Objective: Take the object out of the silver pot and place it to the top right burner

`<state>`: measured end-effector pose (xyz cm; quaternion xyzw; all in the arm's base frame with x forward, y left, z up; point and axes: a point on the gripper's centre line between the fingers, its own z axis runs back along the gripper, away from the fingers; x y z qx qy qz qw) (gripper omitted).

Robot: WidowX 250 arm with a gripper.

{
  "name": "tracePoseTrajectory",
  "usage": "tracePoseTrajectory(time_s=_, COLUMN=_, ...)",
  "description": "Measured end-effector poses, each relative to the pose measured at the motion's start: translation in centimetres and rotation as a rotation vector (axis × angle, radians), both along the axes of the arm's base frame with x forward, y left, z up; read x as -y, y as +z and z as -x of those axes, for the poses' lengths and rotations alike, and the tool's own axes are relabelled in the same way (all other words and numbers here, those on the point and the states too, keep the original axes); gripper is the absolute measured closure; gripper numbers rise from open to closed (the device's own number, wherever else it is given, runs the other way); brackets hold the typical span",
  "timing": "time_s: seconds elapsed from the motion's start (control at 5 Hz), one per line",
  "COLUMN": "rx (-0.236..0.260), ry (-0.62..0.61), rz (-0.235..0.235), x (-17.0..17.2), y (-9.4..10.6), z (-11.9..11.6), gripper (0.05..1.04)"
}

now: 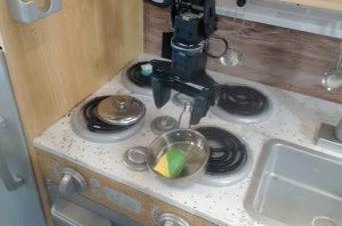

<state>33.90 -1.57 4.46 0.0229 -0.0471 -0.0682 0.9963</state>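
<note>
One yellow-and-green toy (173,163) lies in the silver pot (194,146), whose uncovered top should allow a grasp from above. The tool (178,112) hangs near it, spread wide and empty, presumably to straddle the toy and carry it to the top right burner (242,101).

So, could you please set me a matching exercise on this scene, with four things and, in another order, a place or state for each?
1. Yellow-and-green toy corn
2. Round silver lid
3. Black two-finger gripper
4. Gray rectangular sink

A. Fingers apart, above the white speckled stovetop
B. Inside the silver pot
C. At the lower right of the view
D. On the black-coiled bottom left burner

Pairs: 1-B, 2-D, 3-A, 4-C
</note>
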Motion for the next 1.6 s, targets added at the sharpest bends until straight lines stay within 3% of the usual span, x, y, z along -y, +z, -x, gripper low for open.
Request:
tracePoseTrajectory(time_s=0.4, rx=-0.066, ry=0.029, rz=-0.005, x=-0.2, y=-2.4, z=1.9, gripper=0.085)
tracePoseTrajectory(time_s=0.6, rx=-0.072, ry=0.059, rz=0.01, x=0.0, y=-3.0, z=2.5, gripper=0.085)
tracePoseTrajectory(time_s=0.8, rx=-0.067, ry=0.072, rz=0.0, x=0.0, y=-4.2, z=2.2, gripper=0.085)
tracePoseTrajectory(time_s=1.2, rx=-0.122, ry=0.059, rz=0.015, x=0.3, y=-7.6, z=1.8, gripper=0.085)
tracePoseTrajectory(time_s=1.6, rx=-0.131, ry=0.066, rz=0.038, x=0.7, y=-8.8, z=0.7, gripper=0.085)
